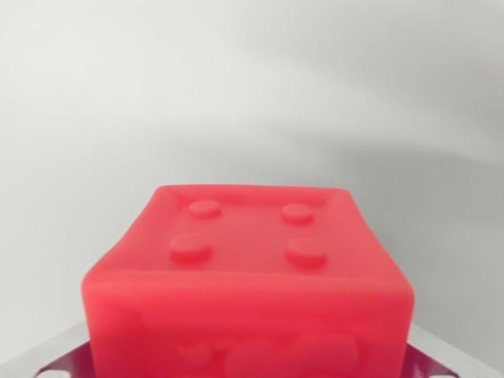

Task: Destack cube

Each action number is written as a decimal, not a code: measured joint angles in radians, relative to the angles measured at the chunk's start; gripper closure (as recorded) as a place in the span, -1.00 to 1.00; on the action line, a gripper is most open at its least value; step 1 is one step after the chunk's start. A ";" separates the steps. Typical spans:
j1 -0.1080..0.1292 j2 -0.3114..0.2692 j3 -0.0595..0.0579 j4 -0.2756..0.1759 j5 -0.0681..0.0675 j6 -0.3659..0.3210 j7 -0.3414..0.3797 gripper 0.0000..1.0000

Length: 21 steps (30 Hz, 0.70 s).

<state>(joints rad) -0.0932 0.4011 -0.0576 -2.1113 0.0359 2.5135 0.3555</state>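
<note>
A red cube (248, 268) fills the lower middle of the wrist view, very close to the camera. Its top face carries four round studs, and its near face has raised shapes that are blurred. Grey metal fingers (55, 358) show at the bottom left and bottom right corners, one on each side of the cube. My gripper (248, 372) sits around the cube's lower part and looks shut on it. The contact points are hidden behind the cube. No second cube is in view.
Behind the cube lies a plain pale grey surface (252, 94) with a soft shadow band running across the wrist view's right.
</note>
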 joint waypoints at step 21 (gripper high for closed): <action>0.056 0.074 0.000 0.092 0.004 -0.017 0.212 1.00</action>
<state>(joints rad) -0.0374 0.4751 -0.0573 -2.0193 0.0396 2.4962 0.5678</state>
